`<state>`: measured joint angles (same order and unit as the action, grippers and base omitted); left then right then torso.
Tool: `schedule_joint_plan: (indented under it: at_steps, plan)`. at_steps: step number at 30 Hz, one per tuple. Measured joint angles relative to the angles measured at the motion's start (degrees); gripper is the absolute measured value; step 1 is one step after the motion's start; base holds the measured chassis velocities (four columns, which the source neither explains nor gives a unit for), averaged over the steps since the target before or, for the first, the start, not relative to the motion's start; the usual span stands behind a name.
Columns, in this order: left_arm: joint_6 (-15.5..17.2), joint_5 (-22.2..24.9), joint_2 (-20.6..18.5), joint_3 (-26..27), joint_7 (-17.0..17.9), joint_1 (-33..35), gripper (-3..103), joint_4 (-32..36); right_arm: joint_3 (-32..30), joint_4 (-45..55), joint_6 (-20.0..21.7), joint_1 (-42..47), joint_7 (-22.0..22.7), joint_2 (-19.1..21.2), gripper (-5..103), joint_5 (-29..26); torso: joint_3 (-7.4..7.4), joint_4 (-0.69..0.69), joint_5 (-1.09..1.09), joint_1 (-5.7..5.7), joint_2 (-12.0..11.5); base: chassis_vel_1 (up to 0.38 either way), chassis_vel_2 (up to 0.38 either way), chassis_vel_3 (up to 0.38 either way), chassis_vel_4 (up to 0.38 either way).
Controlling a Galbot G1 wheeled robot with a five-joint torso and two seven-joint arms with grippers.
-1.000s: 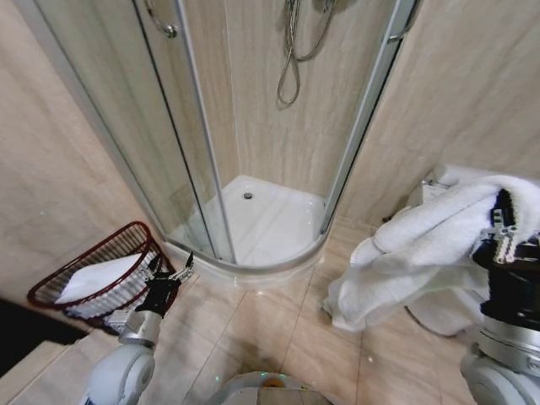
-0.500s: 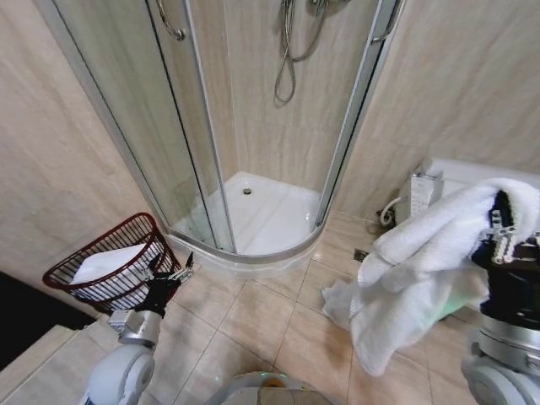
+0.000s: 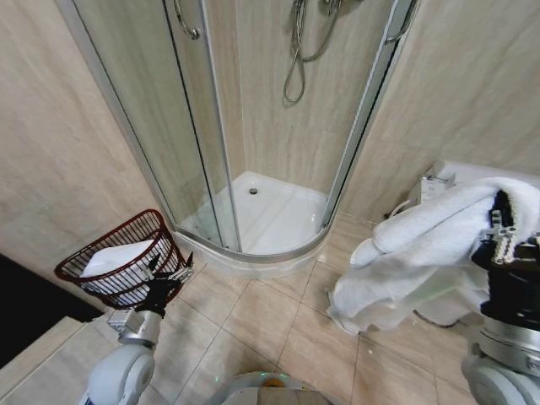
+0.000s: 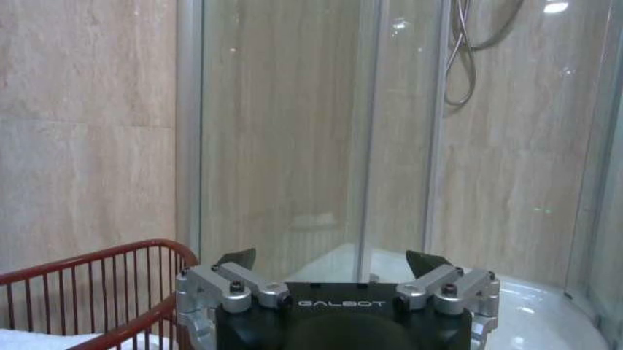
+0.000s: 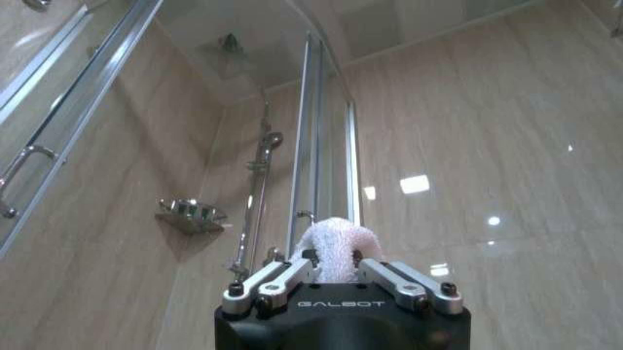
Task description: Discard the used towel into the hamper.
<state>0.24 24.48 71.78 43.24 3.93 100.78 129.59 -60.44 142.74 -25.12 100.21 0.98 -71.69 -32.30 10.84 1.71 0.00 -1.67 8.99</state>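
Beige tiled walls (image 3: 59,135) (glossy), glass shower enclosure (image 3: 194,126), tiled floor (image 3: 261,312)

Bright, even light (glare spots), edges warped

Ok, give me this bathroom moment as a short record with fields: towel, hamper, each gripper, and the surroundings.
towel: white towel, bunched and hanging off the right gripper, above the tiled floor
hamper: reddish-brown hamper on the floor to the robot's left, something white already inside
right gripper: jaws shut on the towel, raised at the robot's right
left gripper: left gripper open, holding nothing, beside the hamper
surroundings: glass shower enclosure straight ahead
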Motion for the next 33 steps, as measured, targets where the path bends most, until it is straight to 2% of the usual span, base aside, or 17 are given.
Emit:
schedule_joint_plan:
  at_steps: [23, 33]
  plan:
    - [0.0, 0.0, 0.0, 0.0, 0.0, 0.0, 100, 0.0, -1.2, 0.5, 0.8, 0.1, 0.2, 0.7, 8, -1.1, 0.07, 0.03, 0.00, -0.05, 0.1, 0.031, 0.034, 0.033, 0.036]
    - [0.0, 0.0, 0.0, 0.0, 0.0, 0.0, 100, 0.0, -4.1, 0.5, 2.5, -0.6, 0.9, 3.1, 8, -2.6, 1.62, 0.03, 0.01, -0.52, 2.1, 0.000, 0.000, 0.000, 0.000]
